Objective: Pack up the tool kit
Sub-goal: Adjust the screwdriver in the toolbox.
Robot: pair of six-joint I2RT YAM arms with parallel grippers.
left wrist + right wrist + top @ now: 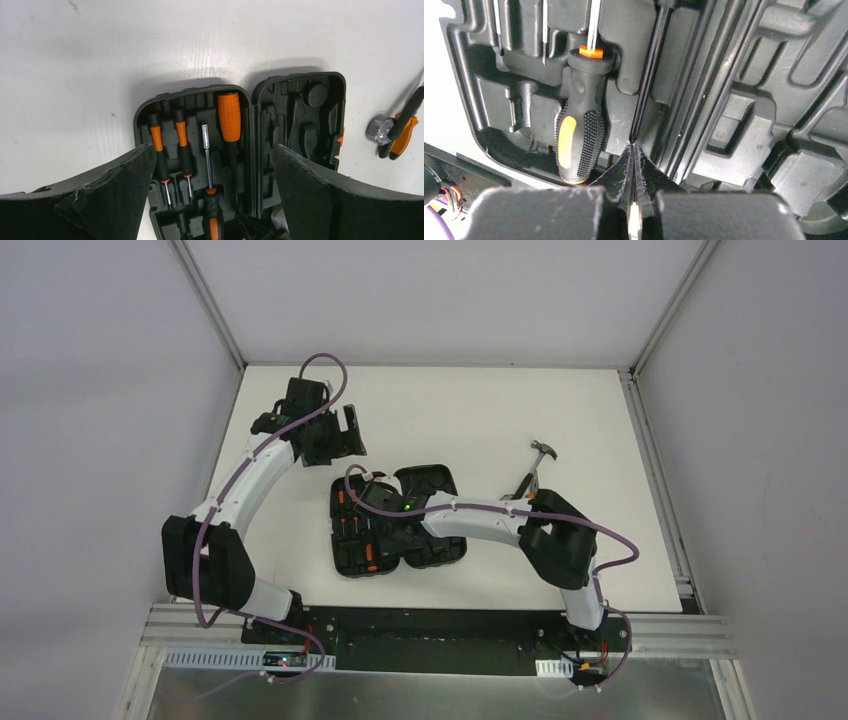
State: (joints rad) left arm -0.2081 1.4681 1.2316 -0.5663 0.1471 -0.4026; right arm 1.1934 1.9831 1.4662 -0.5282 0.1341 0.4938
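The black tool kit case (pixel 430 485) lies open in the middle of the white table. Its left half (pixel 150 112) holds several orange-and-black screwdrivers; its right half (pixel 300 115) shows bare moulded slots. My right gripper (pixel 388 532) hangs low over the left half. It is shut (pixel 633 150), its fingertips meeting at the tip of the big orange-handled screwdriver's (pixel 229 115) dark shaft (pixel 646 75), beside a black-and-orange handle (pixel 576 135). My left gripper (pixel 340 435) is open (pixel 211 150) behind the case, holding nothing. A hammer (pixel 543 450) and pliers (pixel 402 137) lie on the table right of the case.
The right arm's elbow (pixel 560 540) stands between the case and the table's right edge, close to the hammer's handle. A metal rail (pixel 440 635) runs along the near edge, and grey walls enclose the table on the other three sides.
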